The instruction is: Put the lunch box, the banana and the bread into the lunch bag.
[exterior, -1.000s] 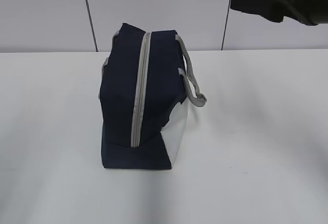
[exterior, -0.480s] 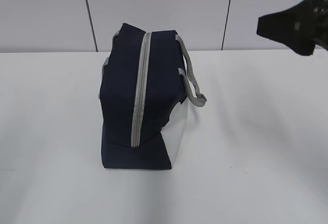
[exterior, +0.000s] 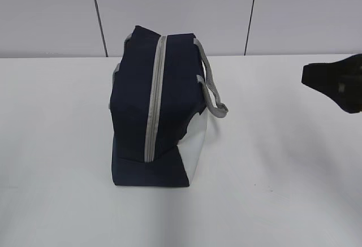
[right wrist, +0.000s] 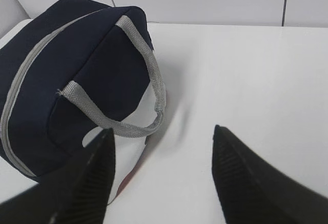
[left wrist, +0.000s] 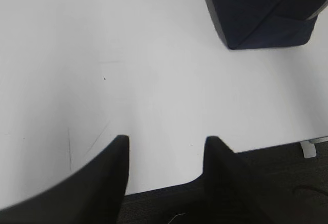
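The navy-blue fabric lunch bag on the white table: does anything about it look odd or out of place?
The navy-blue fabric lunch bag stands upright with its grey zipper closed all along. One grey strap handle droops to the side. No lunch box, banana or bread is in view.

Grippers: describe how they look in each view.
Left gripper: two black, smooth, pointed fingers. Right gripper: two black tapered fingers with fine ribbing on the inner faces; in the exterior view it shows only as a blurred black shape. No cables or markings visible.
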{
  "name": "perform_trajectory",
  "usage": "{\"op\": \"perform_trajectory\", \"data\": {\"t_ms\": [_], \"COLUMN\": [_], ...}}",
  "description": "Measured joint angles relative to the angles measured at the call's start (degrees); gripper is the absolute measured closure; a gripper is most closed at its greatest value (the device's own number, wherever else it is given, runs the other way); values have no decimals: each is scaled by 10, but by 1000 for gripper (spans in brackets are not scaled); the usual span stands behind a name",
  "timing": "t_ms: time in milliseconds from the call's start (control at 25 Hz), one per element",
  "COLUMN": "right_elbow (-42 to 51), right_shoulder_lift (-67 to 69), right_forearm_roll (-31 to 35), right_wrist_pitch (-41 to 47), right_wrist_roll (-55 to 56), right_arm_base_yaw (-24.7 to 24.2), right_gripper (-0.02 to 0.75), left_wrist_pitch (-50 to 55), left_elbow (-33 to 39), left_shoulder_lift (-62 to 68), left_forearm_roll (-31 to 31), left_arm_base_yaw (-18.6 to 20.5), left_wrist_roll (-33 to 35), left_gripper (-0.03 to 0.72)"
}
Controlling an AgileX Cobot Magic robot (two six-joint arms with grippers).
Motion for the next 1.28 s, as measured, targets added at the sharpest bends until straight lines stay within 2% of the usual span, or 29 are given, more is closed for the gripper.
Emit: {"op": "perform_trajectory", "data": {"t_ms": [360,600,1000,1120,1280], "right_elbow": [50,93,111,114,114], "right_shoulder_lift": [-55,-74,-91,-91,-91], "right_forearm_roll": [1,3,5,69,274], "right_wrist_pitch": [6,58,66,66,83], "right_wrist_roll": [-18,-24,-45,-143,-359], "right_arm_base_yaw": [0,0,0,0,0], "right_gripper": [295,295,295,296,296], "left_wrist_pitch": [1,1,1,1,1], "left_elbow": [0,0,0,0,0], "left_shoulder_lift": [0,0,0,0,0], "left_forearm_roll": [1,2,2,2,2], "left_arm_base_yaw": [0,0,0,0,0], "left_wrist_roll": [0,0,0,0,0], "left_gripper": [346,349,349,352,370]}}
